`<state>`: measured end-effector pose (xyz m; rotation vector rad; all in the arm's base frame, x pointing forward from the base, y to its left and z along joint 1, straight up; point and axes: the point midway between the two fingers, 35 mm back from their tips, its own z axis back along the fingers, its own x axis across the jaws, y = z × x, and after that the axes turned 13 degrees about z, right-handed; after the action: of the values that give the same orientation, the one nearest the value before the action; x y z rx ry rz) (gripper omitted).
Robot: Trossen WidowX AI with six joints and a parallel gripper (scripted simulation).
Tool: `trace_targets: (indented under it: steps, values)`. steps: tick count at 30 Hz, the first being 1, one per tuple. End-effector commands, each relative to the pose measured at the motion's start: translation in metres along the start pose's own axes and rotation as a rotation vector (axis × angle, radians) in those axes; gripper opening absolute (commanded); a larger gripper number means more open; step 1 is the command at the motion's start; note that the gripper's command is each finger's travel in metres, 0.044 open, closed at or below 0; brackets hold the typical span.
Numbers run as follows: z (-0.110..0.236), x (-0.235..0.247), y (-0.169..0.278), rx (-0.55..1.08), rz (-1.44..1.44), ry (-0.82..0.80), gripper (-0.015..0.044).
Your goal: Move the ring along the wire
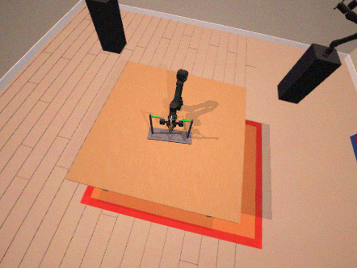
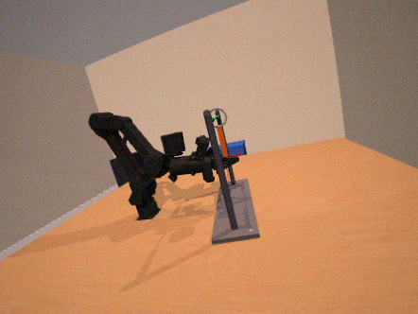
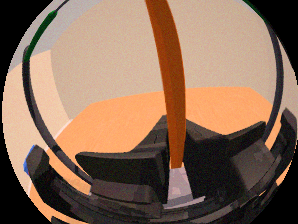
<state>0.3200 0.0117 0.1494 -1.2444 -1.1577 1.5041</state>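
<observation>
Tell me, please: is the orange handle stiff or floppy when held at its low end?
Probably stiff: the orange handle stands straight above the fingers, carrying the ring without sagging. It may pivot in the grip, being long and thin.

From above, the ring and the thin grey wire (image 1: 171,119) are too small to make out behind the arm (image 1: 178,94). In the exterior view, the near post (image 2: 219,170) covers part of the end effector, but not the fingertips. The wrist view cuts the handle (image 3: 166,70) off at its upper edge.
</observation>
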Motion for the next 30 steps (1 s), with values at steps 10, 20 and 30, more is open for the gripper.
trace_targets:
  steps: [10,20,30]
  values:
    - [0.009,0.001,-0.003,0.045,0.088,-0.139,-0.0150]
    - [0.011,0.005,-0.002,0.030,0.136,-0.211,-0.0150]
    - [0.014,0.016,-0.003,0.032,0.119,-0.195,-0.0150]
